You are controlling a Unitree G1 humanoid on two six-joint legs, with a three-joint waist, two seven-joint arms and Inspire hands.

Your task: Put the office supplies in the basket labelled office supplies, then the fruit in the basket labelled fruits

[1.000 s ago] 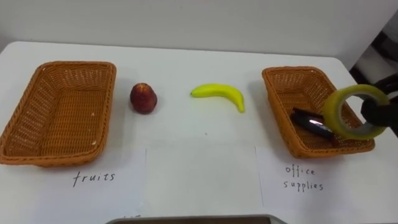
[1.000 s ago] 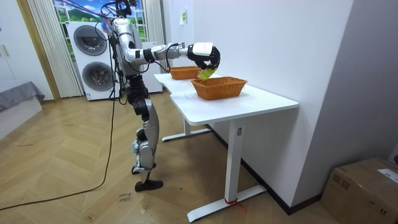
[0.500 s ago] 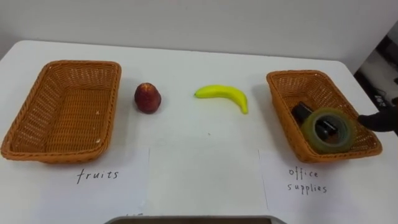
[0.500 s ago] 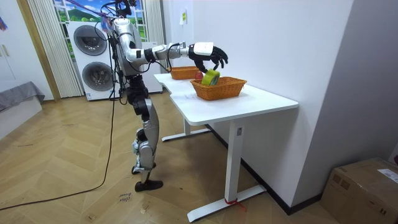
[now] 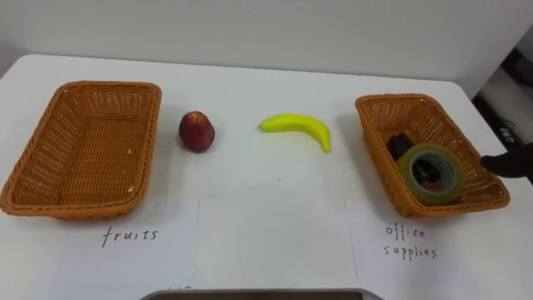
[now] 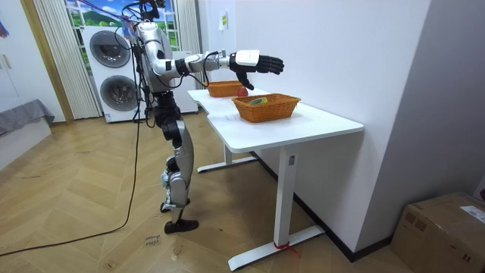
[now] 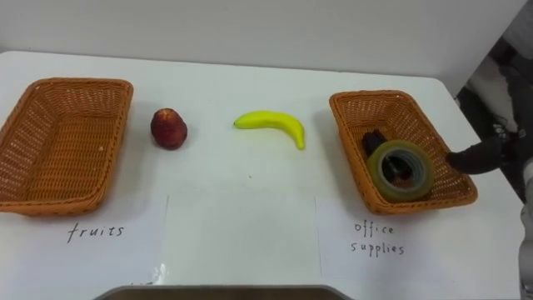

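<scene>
A yellow-green tape roll (image 5: 410, 185) lies tilted in the right wicker basket (image 5: 398, 97), on top of a dark object (image 5: 397, 147). My right hand (image 6: 258, 63) hovers open, fingers straight, above and just right of that basket; its dark fingertips (image 5: 508, 164) enter from the right edge, apart from the roll. A red apple (image 5: 196, 131) and a yellow banana (image 5: 297, 128) lie on the white table (image 5: 266, 192) between the baskets. The left wicker basket (image 5: 108, 84) holds nothing.
Paper sheets marked "fruits" (image 5: 125, 237) and "office supplies" (image 5: 408, 242) lie in front of the baskets. The table stands against a white wall. I stand at its long side, with washing machines (image 6: 114, 68) behind me in the room view.
My right hand has let go of the tape roll, which dropped into the right basket onto the dark object. The fingers have straightened and the hand has stayed nearly in place.
</scene>
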